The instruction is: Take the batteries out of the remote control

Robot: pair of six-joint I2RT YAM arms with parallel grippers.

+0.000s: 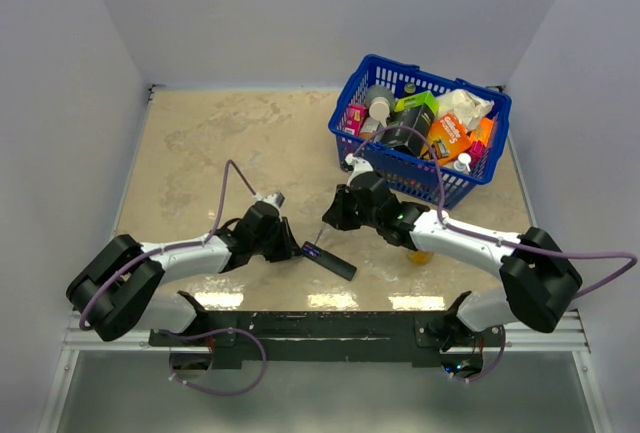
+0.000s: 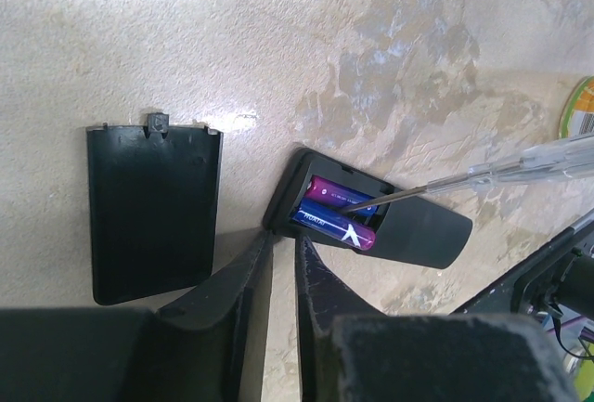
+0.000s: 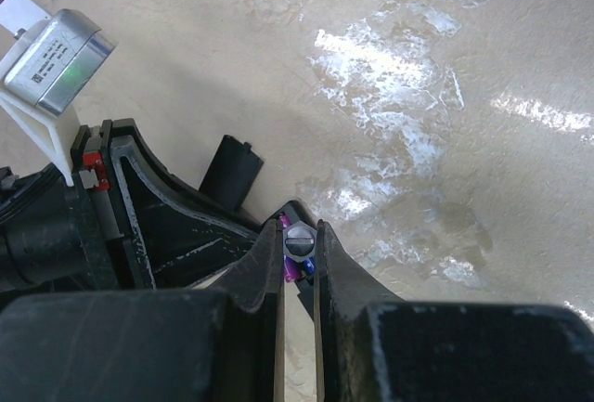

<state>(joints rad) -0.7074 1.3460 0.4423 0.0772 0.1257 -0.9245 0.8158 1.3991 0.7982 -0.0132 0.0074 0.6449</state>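
Note:
The black remote control (image 1: 336, 263) (image 2: 422, 227) lies flat with its battery bay facing up. Two purplish batteries (image 2: 336, 220) sit side by side in the bay. My left gripper (image 1: 292, 249) (image 2: 285, 235) has its fingers set narrowly at the remote's near corner, not gripping it. My right gripper (image 1: 332, 217) (image 3: 299, 246) is shut on a screwdriver (image 2: 538, 155) (image 3: 299, 239) with a clear handle. The screwdriver's thin grey shaft reaches into the bay, its tip resting between the batteries. The batteries (image 3: 293, 268) show just beyond the right fingertips.
The loose black cover piece (image 2: 153, 207) (image 3: 227, 172) lies on the table left of the remote. A blue basket (image 1: 400, 169) full of packages stands at the back right. A small yellow-green object (image 1: 421, 256) (image 2: 581, 110) lies under the right arm.

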